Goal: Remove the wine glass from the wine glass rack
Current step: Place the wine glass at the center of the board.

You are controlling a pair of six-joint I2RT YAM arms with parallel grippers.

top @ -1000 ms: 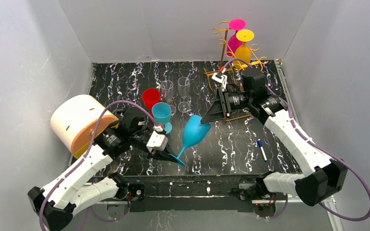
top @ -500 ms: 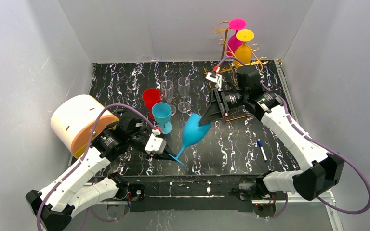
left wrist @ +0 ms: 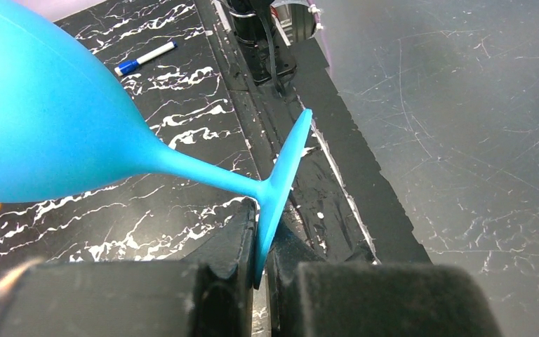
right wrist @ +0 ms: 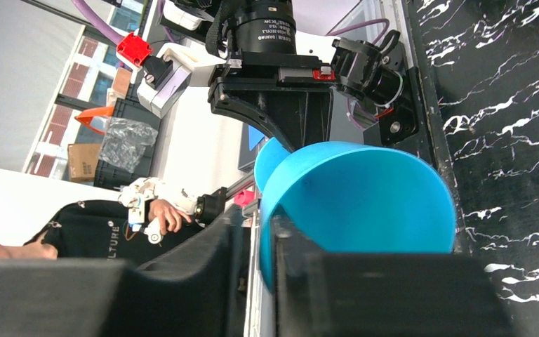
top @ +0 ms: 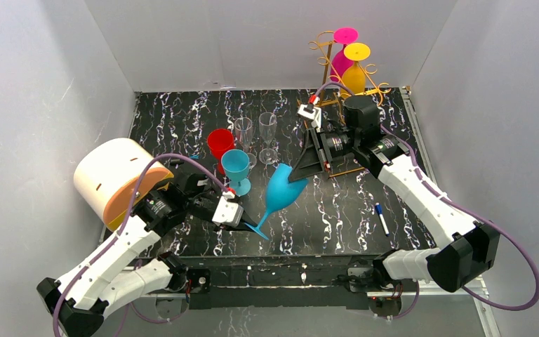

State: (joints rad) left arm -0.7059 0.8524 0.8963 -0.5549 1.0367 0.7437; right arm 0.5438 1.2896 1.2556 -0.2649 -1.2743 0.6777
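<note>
Nearest, at about 7 o'clock on the black marbled desk [top: 365, 203], the left end effector [top: 250, 226] is clamped on the edge of the blue wine glass's round foot. In the left wrist view the thin disc sits pinched between the two dark fingers [left wrist: 233, 242].

The wine glass [top: 281, 193] is off its stand and held tilted in the air near the desk's centre, with its foot low toward 7 o'clock and its bowl up toward 1 o'clock. The right end effector [top: 296, 173] is still part open around the rim of the bowl, one finger inside and one outside, as the right wrist view shows.

A marker pen [top: 381, 218] lies at 4 o'clock, well apart from the glass. At 10 o'clock stand a turquoise cup [top: 236, 167] and a red cup [top: 220, 142] just behind it, with two clear flutes [top: 268, 137] beside them.

Farthest, at 1 o'clock in the back corner, the gold wine glass rack [top: 327, 67] stands upright — a pink glass [top: 340, 62] and a yellow glass [top: 354, 77] hang from it upside down.
</note>
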